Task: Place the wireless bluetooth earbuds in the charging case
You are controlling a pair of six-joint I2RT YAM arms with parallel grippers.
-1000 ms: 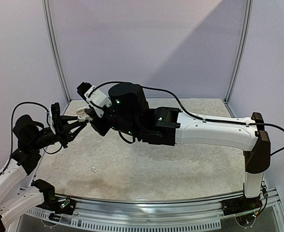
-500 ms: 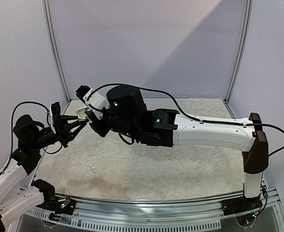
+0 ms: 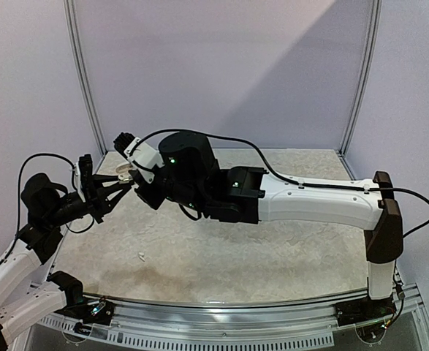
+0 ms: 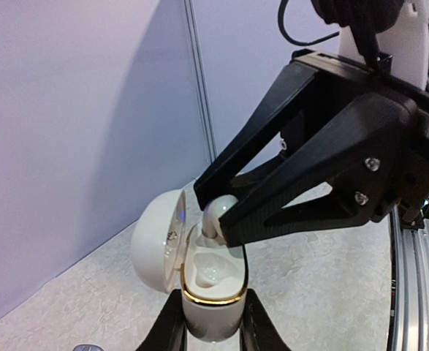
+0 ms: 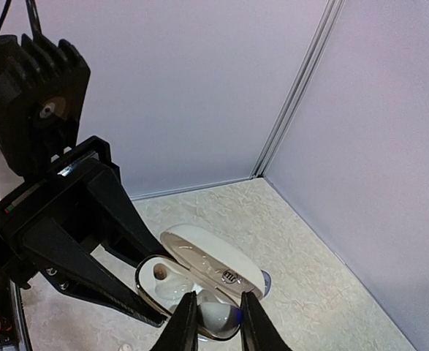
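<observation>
Right fingers point(image 4: 294, 197) pinch white earbud point(image 4: 215, 213) over open case point(image 4: 208, 318).

Beige tabletop point(image 3: 272, 256), perhaps stone, within lavender walls point(image 3: 221, 66).

Right hand point(image 4: 218, 219), earbud point(image 4: 213, 210) fill case point(image 4: 210, 311) mouth — lid point(image 4: 156, 238) walls one side; the other lies open.

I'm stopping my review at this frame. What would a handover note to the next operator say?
Left tool: shut on the white pebble-shaped charging case with gold rim, lid open, held off the beige tabletop.
Right tool: shut on a small white earbud at the case's rear socket, not clearly seated.
Done: no earbud seen seated; front socket empty.
Left: seat and release this earbud; then the small white piece on the tabletop, possibly the second earbud.
</observation>
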